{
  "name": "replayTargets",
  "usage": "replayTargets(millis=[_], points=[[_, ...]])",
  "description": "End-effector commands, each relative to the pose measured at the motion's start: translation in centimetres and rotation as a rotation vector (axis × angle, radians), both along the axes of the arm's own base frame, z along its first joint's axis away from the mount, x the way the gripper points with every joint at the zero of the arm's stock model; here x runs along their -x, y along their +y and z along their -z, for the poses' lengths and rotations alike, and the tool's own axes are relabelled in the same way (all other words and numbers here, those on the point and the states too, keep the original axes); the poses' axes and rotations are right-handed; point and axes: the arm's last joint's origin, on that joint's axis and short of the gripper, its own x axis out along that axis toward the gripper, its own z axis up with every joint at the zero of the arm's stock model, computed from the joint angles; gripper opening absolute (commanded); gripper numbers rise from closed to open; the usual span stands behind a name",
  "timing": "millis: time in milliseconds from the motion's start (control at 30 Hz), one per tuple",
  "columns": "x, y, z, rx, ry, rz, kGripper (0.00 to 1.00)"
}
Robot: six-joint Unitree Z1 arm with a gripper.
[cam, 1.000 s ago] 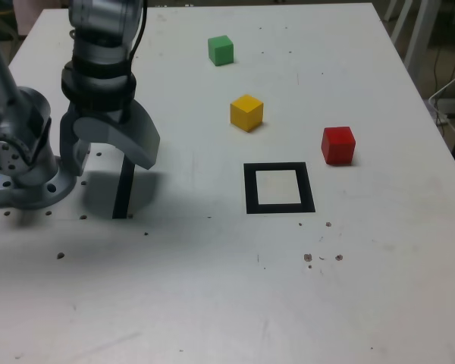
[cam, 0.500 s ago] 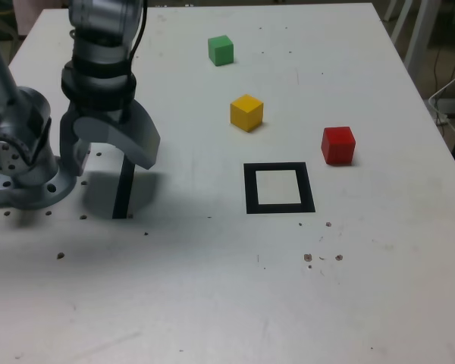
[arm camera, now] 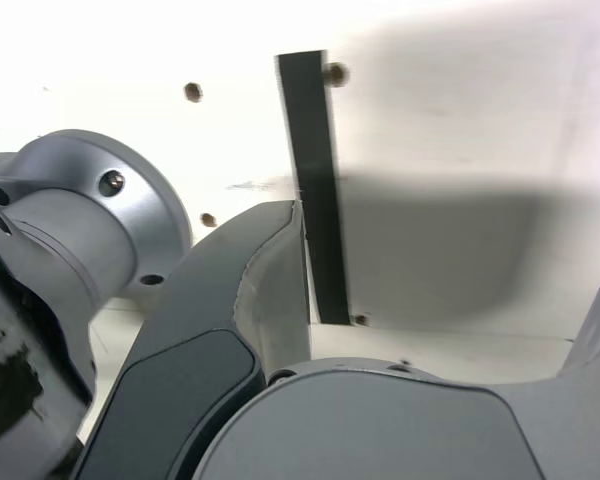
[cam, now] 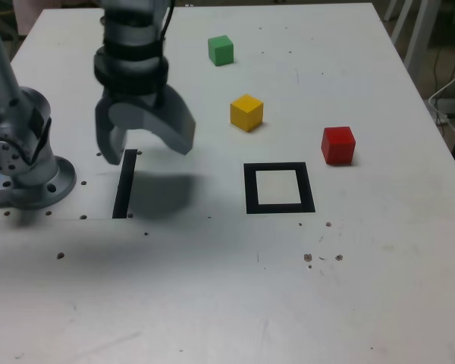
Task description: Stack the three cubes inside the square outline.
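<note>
I am holding my grey gripper (cam: 145, 142) spread wide and empty above the straight black strip (cam: 123, 184). The black square outline (cam: 279, 188) is lying nearby; the yellow cube (cam: 246, 112), red cube (cam: 338, 145) and green cube (cam: 221, 50) are sitting farther off, all apart.

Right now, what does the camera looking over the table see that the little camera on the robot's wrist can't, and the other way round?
Only the exterior view shows the green cube, yellow cube and red cube, all apart on the table, and the square outline, with nothing inside it. Only the wrist view shows, close up, the small holes at the ends of the straight black strip. Both show that strip, the arm's round base and the gripper, its jaws wide open and holding nothing.
</note>
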Motion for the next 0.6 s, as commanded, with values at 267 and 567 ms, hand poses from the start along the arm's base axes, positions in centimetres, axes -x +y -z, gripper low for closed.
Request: replayTargets(millis=[267, 567], points=[[-5.0, 0.1, -1.8, 0.005, -0.016, 0.026, 1.00], [-9.7, 0.1, -2.9, 0.007, -0.054, 0.043, 1.00]])
